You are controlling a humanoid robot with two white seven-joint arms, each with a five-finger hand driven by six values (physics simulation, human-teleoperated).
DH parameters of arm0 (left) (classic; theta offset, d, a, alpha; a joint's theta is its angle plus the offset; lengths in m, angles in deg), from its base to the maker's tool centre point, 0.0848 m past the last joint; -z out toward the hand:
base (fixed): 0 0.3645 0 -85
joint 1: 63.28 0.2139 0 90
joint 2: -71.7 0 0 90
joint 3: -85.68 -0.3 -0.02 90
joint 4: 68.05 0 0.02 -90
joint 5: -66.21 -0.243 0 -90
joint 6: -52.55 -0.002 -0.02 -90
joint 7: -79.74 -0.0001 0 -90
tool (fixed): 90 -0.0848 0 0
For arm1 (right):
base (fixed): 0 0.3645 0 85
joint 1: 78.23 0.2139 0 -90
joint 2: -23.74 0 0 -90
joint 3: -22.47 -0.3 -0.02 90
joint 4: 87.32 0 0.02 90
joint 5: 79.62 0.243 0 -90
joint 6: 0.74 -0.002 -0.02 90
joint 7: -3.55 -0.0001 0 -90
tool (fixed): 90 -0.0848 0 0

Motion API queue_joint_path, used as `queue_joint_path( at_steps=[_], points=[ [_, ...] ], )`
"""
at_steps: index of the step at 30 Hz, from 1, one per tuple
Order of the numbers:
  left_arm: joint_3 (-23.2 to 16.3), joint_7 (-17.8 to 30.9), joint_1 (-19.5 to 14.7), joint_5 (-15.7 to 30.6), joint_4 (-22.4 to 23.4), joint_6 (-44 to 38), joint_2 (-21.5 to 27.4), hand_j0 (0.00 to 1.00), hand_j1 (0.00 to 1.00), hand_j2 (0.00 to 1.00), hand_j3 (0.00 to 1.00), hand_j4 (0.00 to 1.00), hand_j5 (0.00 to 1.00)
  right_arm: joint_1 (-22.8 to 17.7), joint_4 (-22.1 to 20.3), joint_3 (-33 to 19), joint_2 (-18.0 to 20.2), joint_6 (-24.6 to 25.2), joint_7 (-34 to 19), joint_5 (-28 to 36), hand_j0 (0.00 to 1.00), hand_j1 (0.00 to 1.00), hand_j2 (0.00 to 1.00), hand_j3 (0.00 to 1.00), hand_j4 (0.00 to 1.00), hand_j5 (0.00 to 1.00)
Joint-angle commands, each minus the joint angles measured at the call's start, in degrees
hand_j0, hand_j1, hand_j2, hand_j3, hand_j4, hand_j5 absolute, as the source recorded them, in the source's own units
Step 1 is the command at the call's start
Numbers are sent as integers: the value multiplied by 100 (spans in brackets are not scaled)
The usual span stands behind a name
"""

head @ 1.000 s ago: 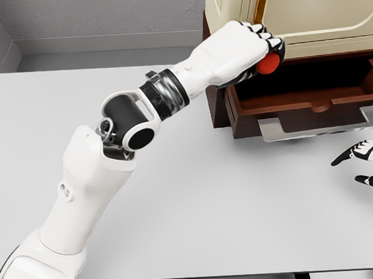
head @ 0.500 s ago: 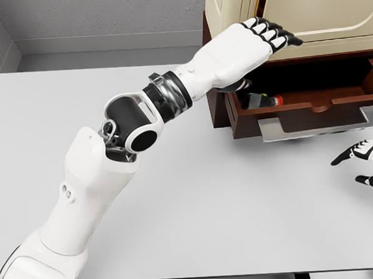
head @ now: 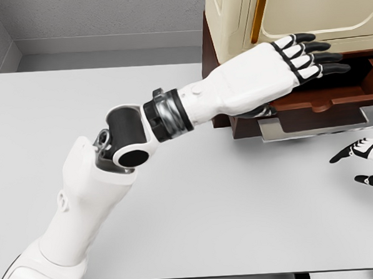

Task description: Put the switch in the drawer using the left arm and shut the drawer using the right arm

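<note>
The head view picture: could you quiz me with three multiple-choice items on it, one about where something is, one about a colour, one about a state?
1. Where is the left hand?
A. flat on the table
B. over the drawer
C. out of view

2. What colour is the drawer wood?
A. dark reddish brown
B. blue
C. green

3. How are the left hand's fingers?
A. curled in a fist
B. gripping a handle
C. stretched out, holding nothing

Answers: 1 B, it reaches above the open drawer. 2 A, its front is dark reddish brown. 3 C, the fingers extend straight and empty.
</note>
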Motion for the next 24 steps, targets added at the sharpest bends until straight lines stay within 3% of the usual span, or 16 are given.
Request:
queue_joint_path(
  at_steps=[1,5,9,12,15,19,24],
  points=[
    [435,-2,0,755,-25,759,128,100,100,100,100,100,100,0,-18,-3,15,6,2,61,70,70,70,70,70,70],
    [866,-2,237,2004,-25,759,1200,100,100,100,100,100,100,0,-27,15,50,6,2,122,70,70,70,70,70,70],
    [1657,-11,922,2979,-25,759,2325,100,100,100,100,100,100,-9,-27,41,59,6,11,281,70,70,70,70,70,70],
    [2614,-11,1766,3384,-25,759,2739,100,100,100,100,100,100,0,-18,59,59,6,11,351,70,70,70,70,70,70],
    [3362,-2,2584,3349,28,759,2879,100,100,100,100,100,100,61,-18,50,59,6,11,386,70,70,70,70,70,70],
    [3933,7,2900,3217,353,759,3002,100,100,100,100,100,100,79,0,50,-11,6,11,386,70,70,70,70,70,70],
    [4004,42,3832,3173,897,759,2941,100,100,100,100,100,100,70,17,67,-20,6,11,386,70,70,70,70,70,70]
  ],
)
